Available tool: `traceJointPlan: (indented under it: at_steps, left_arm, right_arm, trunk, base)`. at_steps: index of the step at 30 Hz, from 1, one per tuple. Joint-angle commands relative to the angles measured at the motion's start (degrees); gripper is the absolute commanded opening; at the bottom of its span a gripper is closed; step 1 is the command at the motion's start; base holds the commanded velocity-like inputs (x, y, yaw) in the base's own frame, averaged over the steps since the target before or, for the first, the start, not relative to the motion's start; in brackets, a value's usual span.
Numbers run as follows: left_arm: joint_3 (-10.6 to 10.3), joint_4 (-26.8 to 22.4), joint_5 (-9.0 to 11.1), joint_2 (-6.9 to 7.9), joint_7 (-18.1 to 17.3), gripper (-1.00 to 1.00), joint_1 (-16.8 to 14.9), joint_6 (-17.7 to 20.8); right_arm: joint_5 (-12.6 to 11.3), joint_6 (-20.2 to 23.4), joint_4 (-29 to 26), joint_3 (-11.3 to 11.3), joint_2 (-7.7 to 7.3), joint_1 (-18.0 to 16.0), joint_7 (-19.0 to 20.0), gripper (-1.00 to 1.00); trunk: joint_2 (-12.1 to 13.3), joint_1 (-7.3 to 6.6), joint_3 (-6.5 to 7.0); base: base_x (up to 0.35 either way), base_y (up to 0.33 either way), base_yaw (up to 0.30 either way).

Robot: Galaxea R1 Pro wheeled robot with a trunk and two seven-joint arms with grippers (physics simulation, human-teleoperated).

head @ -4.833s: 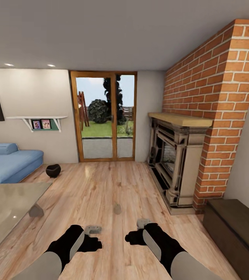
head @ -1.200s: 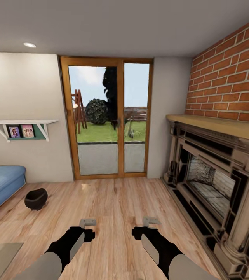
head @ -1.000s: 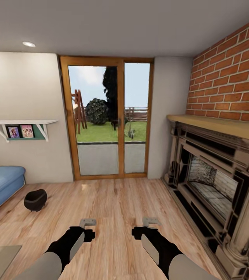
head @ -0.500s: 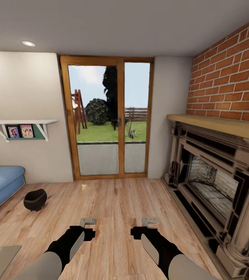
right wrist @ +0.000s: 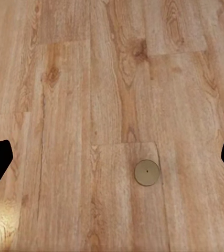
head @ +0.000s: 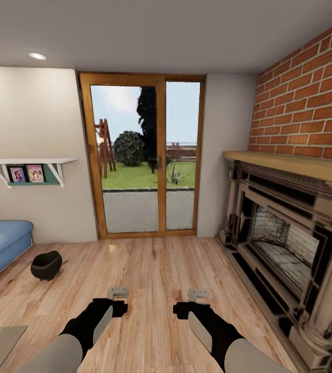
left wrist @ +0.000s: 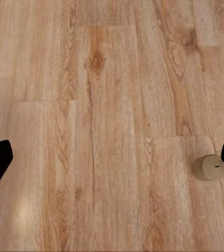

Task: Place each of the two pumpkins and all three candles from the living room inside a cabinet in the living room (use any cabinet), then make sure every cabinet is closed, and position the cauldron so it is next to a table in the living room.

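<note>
Candle (right wrist: 147, 172) stands upright on floor (right wrist: 91, 105) between right hand's (right wrist: 112, 157) spread fingers — untouched.

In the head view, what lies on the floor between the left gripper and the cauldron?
Nothing: in the head view only bare wooden floor lies between the left gripper and the cauldron, which stands near the blue sofa.

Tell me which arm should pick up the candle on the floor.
Probably right: the right gripper hangs open almost over the candle; in the left wrist view it sits far off centre.
</note>
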Motion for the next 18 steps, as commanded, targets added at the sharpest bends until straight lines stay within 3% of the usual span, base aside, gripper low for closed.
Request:
traceJointPlan:
  at_steps: [1, 7, 12, 18]
  left_arm:
    - [-0.45, -0.65, 0.59, 0.05, 0.47, 1.00, -0.01, 0.31]
    - [-0.44, -3.76, 0.59, 0.07, 0.46, 1.00, 0.03, 0.46]
    - [-0.44, -4.25, 0.59, 0.07, 0.46, 1.00, 0.04, 0.54]
    - [-0.41, -4.29, 0.60, 0.08, 0.46, 1.00, 0.04, 0.54]
  right_arm:
    - [-0.55, 0.28, -0.11, 0.49, -0.06, -0.06, -0.51, 1.00]
    - [-0.63, 0.55, -0.11, 0.47, -0.09, -0.06, -0.45, 1.00]
    - [-0.70, 0.38, -0.22, 0.45, -0.17, -0.06, 2.24, 1.00]
    - [-0.80, -0.03, -0.31, 0.25, -0.38, -0.06, 2.70, 1.00]
  trunk:
    - [-0.48, 0.24, -0.28]
    - [-2.89, 1.56, -1.36]
    - [-4.90, 2.65, -2.26]
    - [-7.30, 3.97, -3.33]
  base:
    - [0.000, 0.000, 0.000]
    - [0.000, 0.000, 0.000]
    - [0.000, 0.000, 0.000]
    - [0.000, 0.000, 0.000]
